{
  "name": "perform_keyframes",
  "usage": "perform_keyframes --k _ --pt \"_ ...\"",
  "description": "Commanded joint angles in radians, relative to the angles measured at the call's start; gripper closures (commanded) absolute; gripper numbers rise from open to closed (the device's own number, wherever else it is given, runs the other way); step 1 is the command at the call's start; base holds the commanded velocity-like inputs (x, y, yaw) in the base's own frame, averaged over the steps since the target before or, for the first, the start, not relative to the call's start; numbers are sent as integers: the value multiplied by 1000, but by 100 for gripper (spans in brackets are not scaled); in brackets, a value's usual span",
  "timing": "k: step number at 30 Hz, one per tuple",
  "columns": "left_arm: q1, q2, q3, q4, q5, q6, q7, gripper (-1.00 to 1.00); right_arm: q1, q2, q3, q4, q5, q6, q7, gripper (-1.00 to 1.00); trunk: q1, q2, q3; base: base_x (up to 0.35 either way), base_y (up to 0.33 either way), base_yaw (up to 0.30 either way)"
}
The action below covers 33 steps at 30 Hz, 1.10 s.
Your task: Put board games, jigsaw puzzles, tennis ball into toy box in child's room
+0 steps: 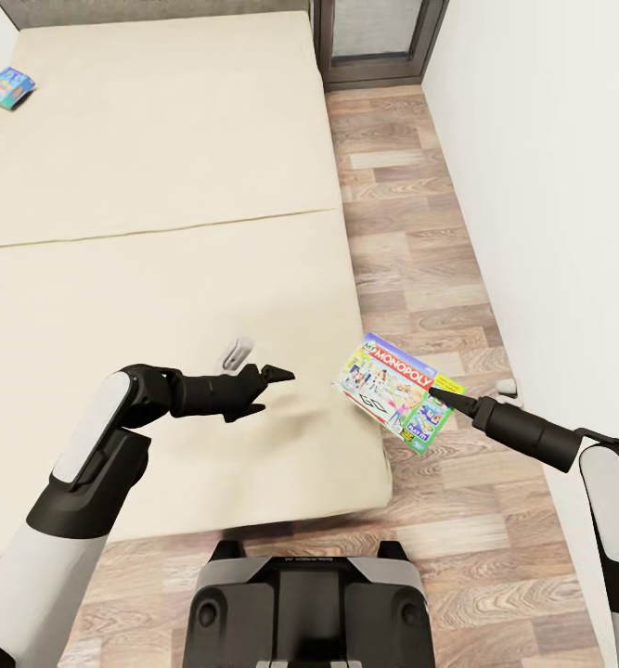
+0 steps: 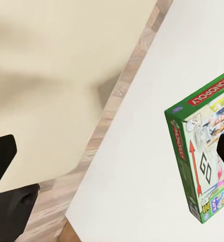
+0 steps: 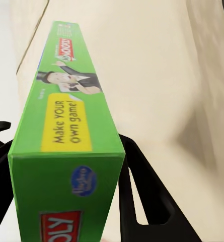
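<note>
- Monopoly box (image 1: 399, 392): held in the air past the right edge of the bed (image 1: 161, 278), over the plank floor (image 1: 420, 232), tilted, lid facing up and toward the robot.
- Right gripper (image 1: 436, 393): clamped on the box at its near short end. In the right wrist view the box (image 3: 66, 146) sits between two black fingers (image 3: 142, 196), pinched across its thin depth.
- Handling, as I judge it: stiff cardboard, light, glossy and so likely slippery. Gripped at one end, the long body hangs out as a lever and may swing or pivot in the jaws. A hold nearer the middle of a long edge would steady it. The lid could lift if squeezed only on the top half.
- Left gripper (image 1: 274, 376): empty, jaws parted, hovering low above the mattress near the bed's right side, pointing toward the box. Left wrist view sees the box (image 2: 202, 156) against the white wall (image 2: 142, 151).
- Second game (image 1: 8, 87): a small blue box lying flat at the far left of the bed, near the head end, well apart from both arms.
- Small grey piece just beyond the left gripper; it is part of the left arm's wrist.
- Robot base (image 1: 304, 603) stands at the foot of the bed.
</note>
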State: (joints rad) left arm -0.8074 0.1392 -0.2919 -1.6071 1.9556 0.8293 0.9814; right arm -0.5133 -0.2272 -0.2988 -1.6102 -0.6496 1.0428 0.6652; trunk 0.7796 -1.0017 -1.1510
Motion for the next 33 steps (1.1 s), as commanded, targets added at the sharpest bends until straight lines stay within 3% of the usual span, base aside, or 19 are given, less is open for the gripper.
perform_keyframes --k 1,17,26,33 --pt "0 1 0 -1 9 -1 10 -100 -1 0 -1 0 5 4 7 100 -4 7 3 0 0 0" --pt "1 8 2 -1 6 -1 10 -100 -1 7 5 0 6 4 7 100 -65 119 74 0 0 0" --pt "4 9 4 -1 -46 0 9 -100 -1 8 6 0 6 4 7 100 -100 182 117 0 0 0" --pt "11 8 5 -1 -66 0 8 -100 -1 10 6 0 6 4 7 100 -126 231 150 0 0 0"
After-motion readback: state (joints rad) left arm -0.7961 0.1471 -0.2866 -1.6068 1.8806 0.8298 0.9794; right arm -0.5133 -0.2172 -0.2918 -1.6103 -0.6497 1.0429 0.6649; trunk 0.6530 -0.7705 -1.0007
